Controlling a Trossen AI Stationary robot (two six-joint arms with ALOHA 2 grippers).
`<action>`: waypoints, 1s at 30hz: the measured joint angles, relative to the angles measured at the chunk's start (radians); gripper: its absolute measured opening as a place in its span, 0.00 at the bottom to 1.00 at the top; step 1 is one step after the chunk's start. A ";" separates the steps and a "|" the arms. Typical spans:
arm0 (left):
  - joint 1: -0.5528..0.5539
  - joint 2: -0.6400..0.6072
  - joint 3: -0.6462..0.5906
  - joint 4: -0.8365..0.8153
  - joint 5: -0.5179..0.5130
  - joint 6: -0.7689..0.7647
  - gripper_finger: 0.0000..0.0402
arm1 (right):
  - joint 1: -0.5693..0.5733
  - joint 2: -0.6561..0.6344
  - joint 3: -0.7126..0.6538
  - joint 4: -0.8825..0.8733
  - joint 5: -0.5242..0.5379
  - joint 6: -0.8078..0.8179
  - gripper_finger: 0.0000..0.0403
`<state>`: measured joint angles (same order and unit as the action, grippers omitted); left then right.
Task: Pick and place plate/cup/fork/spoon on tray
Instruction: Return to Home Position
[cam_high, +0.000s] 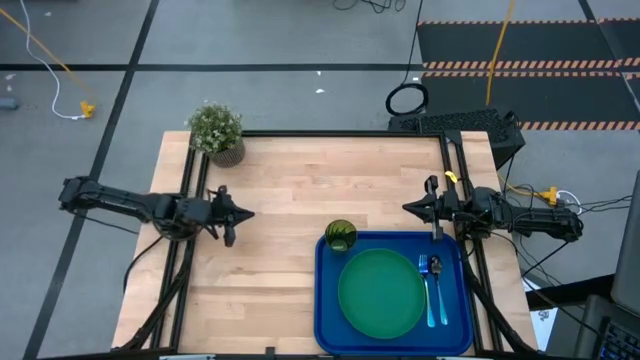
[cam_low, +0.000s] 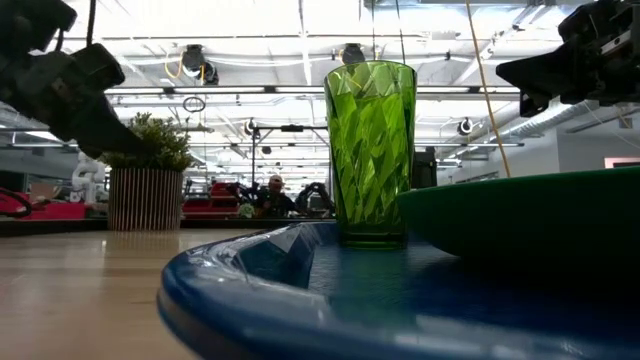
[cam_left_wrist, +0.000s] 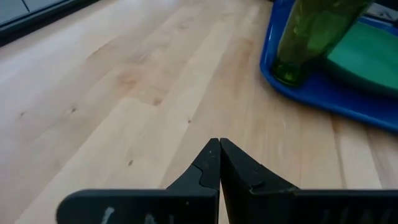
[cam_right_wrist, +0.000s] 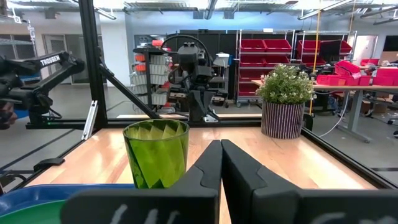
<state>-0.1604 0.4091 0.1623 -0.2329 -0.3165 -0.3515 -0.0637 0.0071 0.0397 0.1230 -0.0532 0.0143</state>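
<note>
Tray (cam_high: 325, 300) loaded — plate (cam_high: 381, 291), cup (cam_high: 340, 235), fork (cam_high: 433, 292) and spoon (cam_high: 442, 290) all aboard, task judged as good as done.

Plate at tray's middle, cup upright in the corner nearest the plant (cam_high: 216, 130), fork and spoon side by side along the right rim. Left gripper (cam_high: 244, 213) over bare table well left of tray, jaws together, holding nothing; right gripper (cam_high: 408, 208) just beyond tray's far right corner, jaws together, empty too. Next move — none for picking; at most, parking both arms.
</note>
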 joint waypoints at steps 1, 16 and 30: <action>-0.002 -0.021 0.000 -0.026 -0.005 -0.001 0.00 | 0.000 0.000 0.000 0.000 0.000 0.000 0.00; -0.006 -0.203 -0.060 -0.041 -0.034 0.025 0.00 | 0.000 0.000 0.000 0.000 0.000 0.000 0.00; -0.006 -0.261 -0.127 0.226 -0.071 0.140 0.00 | 0.000 0.000 0.000 0.000 0.000 0.000 0.00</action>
<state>-0.1661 0.1478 0.0351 -0.0069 -0.3872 -0.2111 -0.0638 0.0071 0.0399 0.1230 -0.0532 0.0143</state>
